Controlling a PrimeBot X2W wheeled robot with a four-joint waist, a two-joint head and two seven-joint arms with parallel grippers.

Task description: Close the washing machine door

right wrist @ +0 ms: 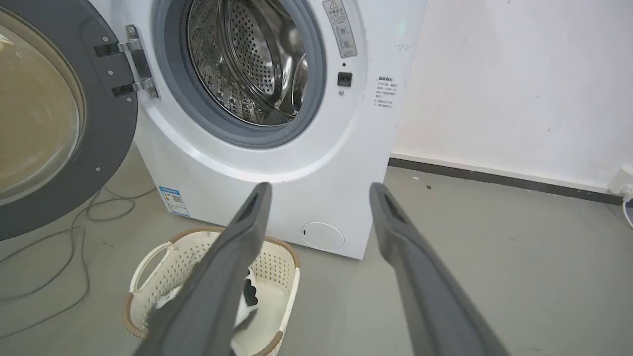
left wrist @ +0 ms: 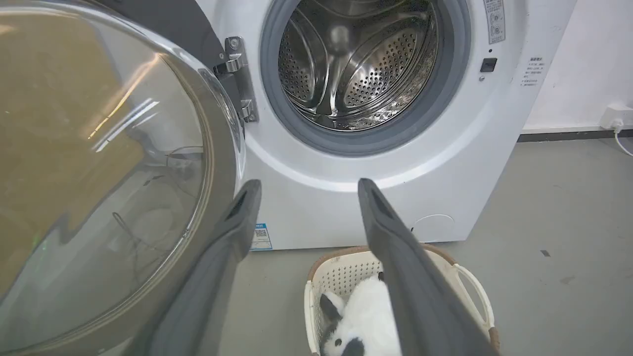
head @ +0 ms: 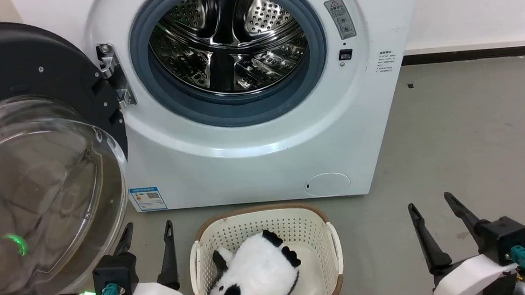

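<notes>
Door position: the washing machine door [head: 38,160] stood swung wide open on its hinge [head: 114,75], left of the washing machine [head: 253,153], with the glass bowl bulging toward my head camera.
Opening: the drum [head: 228,42] was uncovered; I saw no laundry in it.
Left gripper [head: 149,223]: low at lower left, jaws spread, holding nothing.
Right gripper [head: 428,200]: low at lower right, jaws spread, holding nothing.
Key relation: the door lay directly left of the left gripper, the bowl's edge just beside its outer finger; I could not tell whether they touched. The right gripper was well apart, beyond the basket.
Nearer arm: left, in my judgement.
Swing axis: the hinge stood upright, so I judged the door must sweep rightward onto the opening.
Basket [head: 262,209]: on the floor between the 2 grippers, near the machine's front; it held 1 panda plush toy [head: 258,269].
Status: closing not yet begun, as I read it.
</notes>
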